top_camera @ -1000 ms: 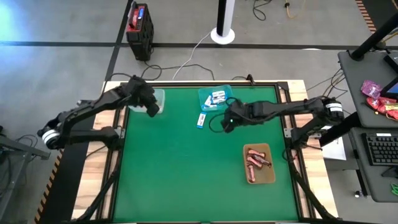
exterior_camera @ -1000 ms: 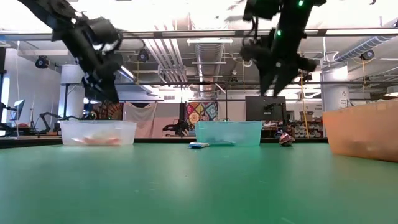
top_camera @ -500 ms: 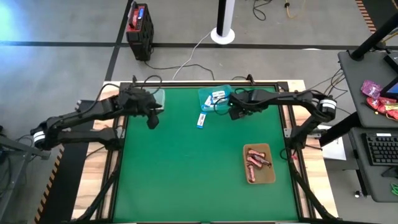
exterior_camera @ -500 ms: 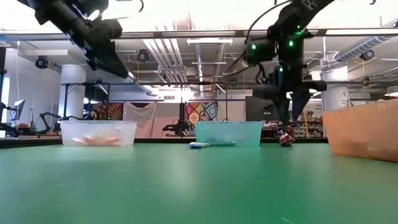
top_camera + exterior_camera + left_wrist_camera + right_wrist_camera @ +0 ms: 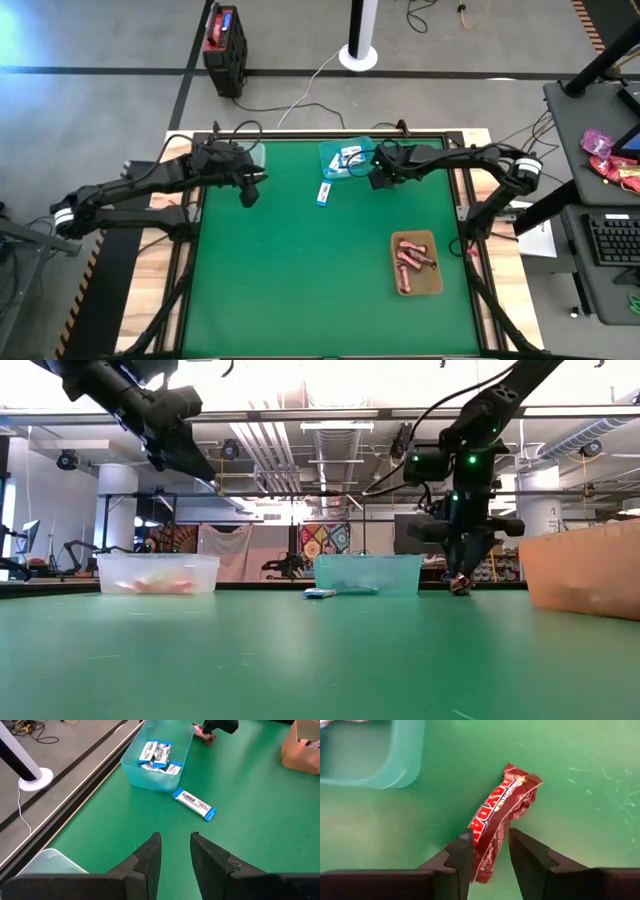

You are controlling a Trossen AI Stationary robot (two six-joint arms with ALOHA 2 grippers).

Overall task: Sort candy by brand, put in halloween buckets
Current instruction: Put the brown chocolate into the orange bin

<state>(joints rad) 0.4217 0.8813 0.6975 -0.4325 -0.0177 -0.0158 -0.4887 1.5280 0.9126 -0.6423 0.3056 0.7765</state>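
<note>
My right gripper (image 5: 490, 837) is down at the table just right of the teal bucket (image 5: 330, 150), open, its fingers either side of the near end of a dark red-brown bar (image 5: 502, 805) that lies flat on the green mat. My left gripper (image 5: 175, 840) hangs open and empty in the air beside the mint bucket (image 5: 158, 572), which holds red-pink sweets. The teal bucket holds white-and-blue packets, and one more such packet (image 5: 194, 805) lies flat on the mat in front of it. The amber tray (image 5: 425, 285) holds several red-brown bars. My right gripper comes from above, pointing down, with its fingers (image 5: 462, 855) astride one end (image 5: 487, 852) of the bar and set across it. The bar lies flat on the mat. Whether the fingers touch the wrapper, I cannot tell.
The three containers stand apart: mint at the far left, teal at the far middle, and amber (image 5: 585, 570) at the near right. The wide green mat between them is bare apart from the loose packet (image 5: 323, 193) and the red-brown bar. Cables and a black case lie on the floor beyond the far edge.
My right gripper has moved from the table's middle toward the far right, past the teal bucket, and dropped to the mat over the red-brown bar. My left gripper has risen from just above the mint bucket and shifted slightly toward the near edge.
</note>
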